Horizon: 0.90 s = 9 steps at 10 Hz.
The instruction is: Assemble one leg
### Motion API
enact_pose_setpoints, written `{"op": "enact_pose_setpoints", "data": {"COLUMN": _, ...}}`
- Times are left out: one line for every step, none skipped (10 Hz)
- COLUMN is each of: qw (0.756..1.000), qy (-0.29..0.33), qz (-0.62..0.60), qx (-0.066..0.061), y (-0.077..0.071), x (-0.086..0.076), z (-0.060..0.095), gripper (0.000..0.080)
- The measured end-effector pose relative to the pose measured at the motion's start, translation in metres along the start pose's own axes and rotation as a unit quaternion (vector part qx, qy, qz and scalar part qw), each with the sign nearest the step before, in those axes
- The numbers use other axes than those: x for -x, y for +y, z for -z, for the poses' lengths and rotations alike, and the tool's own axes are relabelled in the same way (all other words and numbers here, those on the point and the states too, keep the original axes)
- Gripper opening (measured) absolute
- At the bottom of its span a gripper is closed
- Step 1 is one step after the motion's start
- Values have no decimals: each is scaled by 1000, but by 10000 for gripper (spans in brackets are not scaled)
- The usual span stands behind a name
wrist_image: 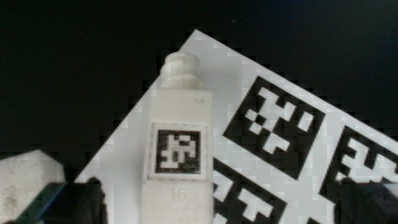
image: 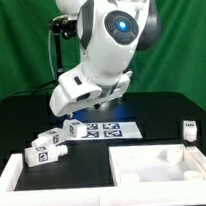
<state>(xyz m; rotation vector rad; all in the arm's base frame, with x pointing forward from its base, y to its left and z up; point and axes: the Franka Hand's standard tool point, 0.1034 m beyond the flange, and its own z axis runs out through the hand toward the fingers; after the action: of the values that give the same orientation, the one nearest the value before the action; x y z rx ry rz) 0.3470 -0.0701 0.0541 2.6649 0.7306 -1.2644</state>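
The arm is bent low over the bench [image: 161, 104], wrist tipped down near the edge of the marker board [image: 105, 130] on the exterior view's left. That posture fits reaching for one part at bench level. In the wrist view the leg [wrist_image: 178, 112] runs lengthwise down the middle of the picture, its narrow stud end pointing away from the camera and its tag sticker facing up. It lies over a corner of the marker board. It is probably centred like this so that the fingers [wrist_image: 59, 205] can straddle it. A dark blurred tip shows at each lower corner, so they are apart, not clamped on the leg. More legs [image: 46, 146] lie in a loose cluster beside the board on the exterior view's left, within easy reach. One other leg [image: 191, 131] stands well apart on the right. The tabletop panel [image: 161, 169] sits at the front right, apparently awaiting its legs. The bench is matte black and the parts are white against it. A green curtain [image: 11, 48] closes off the room behind.
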Motion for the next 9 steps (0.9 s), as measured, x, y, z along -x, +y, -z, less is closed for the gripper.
{"op": "enact_pose_setpoints", "data": {"qw": 999, "qy": -33, "qz": -2, "qx": -4, "y": 8, "x": -8, "z": 0, "gripper": 649}}
{"op": "enact_pose_setpoints", "data": {"qw": 998, "qy": -58, "qz": 0, "qx": -10, "y": 16, "x": -14, "z": -3, "gripper": 649}}
{"op": "enact_pose_setpoints", "data": {"qw": 998, "qy": -61, "qz": 16, "qx": -15, "y": 26, "x": -17, "z": -8, "gripper": 649}}
{"op": "enact_pose_setpoints", "data": {"qw": 998, "qy": -63, "qz": 12, "qx": -16, "y": 27, "x": -17, "z": -9, "gripper": 649}}
{"op": "enact_pose_setpoints", "data": {"qw": 998, "qy": -63, "qz": 14, "qx": -15, "y": 26, "x": -17, "z": -9, "gripper": 649}}
{"op": "enact_pose_setpoints", "data": {"qw": 998, "qy": -63, "qz": 14, "qx": -15, "y": 26, "x": -17, "z": -9, "gripper": 649}}
{"op": "enact_pose_setpoints", "data": {"qw": 998, "qy": -63, "qz": 14, "qx": -14, "y": 26, "x": -18, "z": -8, "gripper": 649}}
{"op": "enact_pose_setpoints", "data": {"qw": 998, "qy": -67, "qz": -11, "qx": 5, "y": 22, "x": -17, "z": -5, "gripper": 649}}
{"op": "enact_pose_setpoints", "data": {"qw": 997, "qy": -70, "qz": -4, "qx": 15, "y": 17, "x": -17, "z": -3, "gripper": 649}}
